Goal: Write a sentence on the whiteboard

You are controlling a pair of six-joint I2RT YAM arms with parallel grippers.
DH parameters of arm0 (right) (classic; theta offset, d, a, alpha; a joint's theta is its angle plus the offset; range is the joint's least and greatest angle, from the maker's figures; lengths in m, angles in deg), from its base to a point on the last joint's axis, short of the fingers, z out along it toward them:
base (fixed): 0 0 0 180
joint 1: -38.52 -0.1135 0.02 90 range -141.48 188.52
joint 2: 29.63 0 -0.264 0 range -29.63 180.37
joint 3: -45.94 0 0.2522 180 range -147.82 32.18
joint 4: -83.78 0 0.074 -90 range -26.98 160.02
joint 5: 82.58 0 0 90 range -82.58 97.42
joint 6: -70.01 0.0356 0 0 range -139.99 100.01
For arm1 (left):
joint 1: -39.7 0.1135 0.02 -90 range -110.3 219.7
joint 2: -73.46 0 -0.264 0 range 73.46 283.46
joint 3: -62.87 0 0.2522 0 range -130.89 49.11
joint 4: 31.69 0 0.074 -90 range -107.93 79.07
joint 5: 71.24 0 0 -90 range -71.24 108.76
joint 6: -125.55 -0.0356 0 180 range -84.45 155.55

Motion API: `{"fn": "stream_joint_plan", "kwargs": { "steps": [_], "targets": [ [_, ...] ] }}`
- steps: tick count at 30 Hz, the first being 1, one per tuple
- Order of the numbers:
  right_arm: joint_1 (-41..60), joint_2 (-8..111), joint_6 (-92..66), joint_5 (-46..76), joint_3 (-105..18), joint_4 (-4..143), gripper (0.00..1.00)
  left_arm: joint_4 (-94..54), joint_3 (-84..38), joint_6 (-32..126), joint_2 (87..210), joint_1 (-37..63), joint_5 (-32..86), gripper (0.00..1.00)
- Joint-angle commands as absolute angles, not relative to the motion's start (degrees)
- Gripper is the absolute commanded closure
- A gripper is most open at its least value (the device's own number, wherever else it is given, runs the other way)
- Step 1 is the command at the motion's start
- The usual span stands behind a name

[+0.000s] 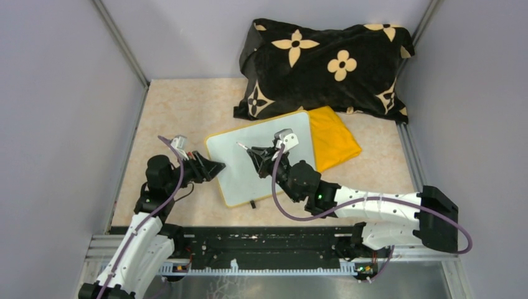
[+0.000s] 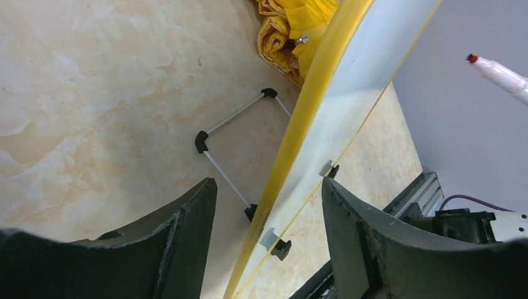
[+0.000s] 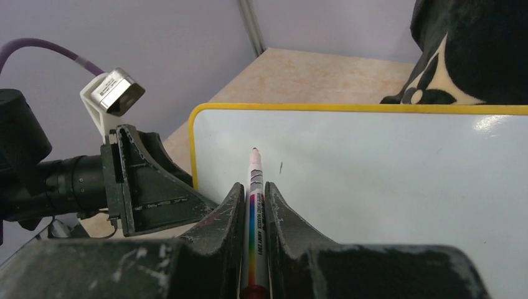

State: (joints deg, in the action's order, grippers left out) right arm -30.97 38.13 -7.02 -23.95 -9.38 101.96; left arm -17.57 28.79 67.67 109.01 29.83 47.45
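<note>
The whiteboard (image 1: 246, 177) lies tilted on the table, white with a yellow rim, its left edge lifted. My left gripper (image 1: 219, 167) is open at that edge. In the left wrist view the rim (image 2: 299, 131) runs between the spread fingers (image 2: 187, 230) without touching them. My right gripper (image 1: 254, 152) hovers over the board's left half, shut on a white marker (image 3: 255, 180) whose tip points at the board (image 3: 386, 180). The marker's red tip (image 2: 474, 59) also shows in the left wrist view. The sentence is not in view; only a tiny dark mark (image 3: 281, 167) shows.
A black pillow with tan flowers (image 1: 324, 62) lies at the back. A folded yellow cloth (image 1: 333, 140) sits under the board's right edge. A wire stand (image 2: 230, 143) lies beneath the board. Grey walls close both sides; a black rail (image 1: 268, 246) runs along the near edge.
</note>
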Motion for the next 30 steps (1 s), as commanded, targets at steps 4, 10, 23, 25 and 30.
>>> {"fn": "stream_joint_plan", "kwargs": {
  "steps": [4, 10, 23, 25, 30],
  "targets": [
    [-30.45, 36.44, -9.69, -21.62, -9.66, 105.60, 1.00, -14.61, 25.01, 65.98, 108.60, 30.03, 43.60, 0.34],
    [-30.44, 37.64, -10.54, -21.14, -9.71, 105.35, 1.00, -15.34, 26.24, 65.76, 108.27, 30.03, 43.09, 0.42],
    [-30.36, 41.17, -10.76, -21.53, -11.45, 105.53, 1.00, -16.68, 27.40, 66.40, 108.02, 30.03, 44.06, 0.56],
    [-30.38, 41.52, -10.76, -20.33, -11.77, 106.39, 1.00, -16.75, 27.40, 66.40, 107.99, 30.03, 44.15, 0.57],
    [-30.42, 43.53, -10.76, -18.57, -13.63, 107.54, 1.00, -16.73, 27.49, 66.40, 107.74, 30.03, 44.07, 0.59]
  ]
}}
